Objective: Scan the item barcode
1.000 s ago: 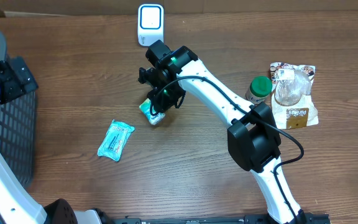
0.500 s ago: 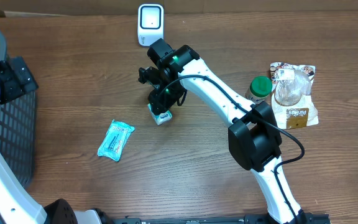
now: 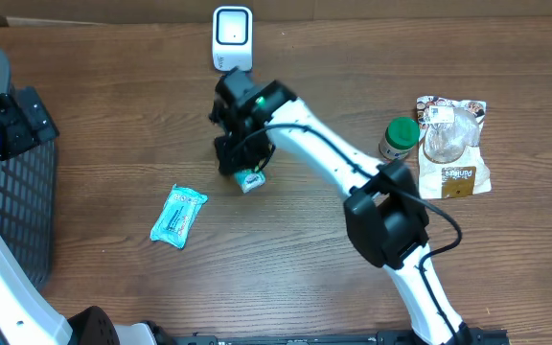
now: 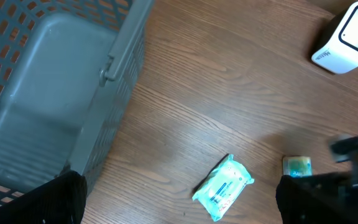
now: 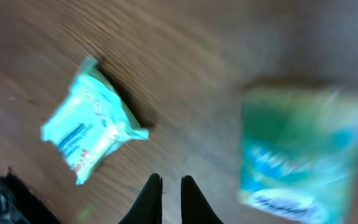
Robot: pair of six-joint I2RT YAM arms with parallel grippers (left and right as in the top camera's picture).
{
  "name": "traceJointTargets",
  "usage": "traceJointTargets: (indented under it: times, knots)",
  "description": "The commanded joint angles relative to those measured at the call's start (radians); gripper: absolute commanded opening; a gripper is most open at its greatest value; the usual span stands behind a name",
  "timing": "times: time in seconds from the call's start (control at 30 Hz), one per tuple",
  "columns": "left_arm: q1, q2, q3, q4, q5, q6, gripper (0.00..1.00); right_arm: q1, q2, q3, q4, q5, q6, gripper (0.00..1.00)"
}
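Grasping is in hand, we are judging: our right end effector point(image 5: 171, 180) is hovering shut and empty beside the green packet point(image 3: 249, 179) lying on the worktop point(image 3: 113, 115); next we are needing wider jaws around it, then the scanner point(image 3: 232, 36).

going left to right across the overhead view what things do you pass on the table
grey mesh basket → teal packet → small green box → green-lidded jar → snack bag. The white scanner is left out: it sits farther back and overlaps the box sideways.
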Motion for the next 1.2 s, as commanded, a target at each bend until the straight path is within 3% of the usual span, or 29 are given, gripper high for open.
traceJointTargets:
  times: [0.0,0.17,0.47,0.93,1.17]
  knots:
    - [-0.002,0.003,0.010,0.001,0.011,0.016,0.99,0.043,-0.001,-0.068,0.003,0.081,0.215,0.08]
    - [-0.002,0.003,0.010,0.001,0.011,0.016,1.00,0.030,0.000,-0.140,-0.002,0.155,0.243,0.08]
    - [-0.002,0.003,0.010,0.001,0.011,0.016,1.00,-0.117,0.000,-0.142,0.005,0.196,0.247,0.08]
    - [-0.002,0.003,0.010,0.001,0.011,0.016,0.99,-0.194,0.000,-0.142,0.428,-0.051,0.178,0.08]
    - [-0.002,0.003,0.010,0.001,0.011,0.016,0.99,-0.237,-0.003,-0.138,0.354,0.042,0.164,0.08]
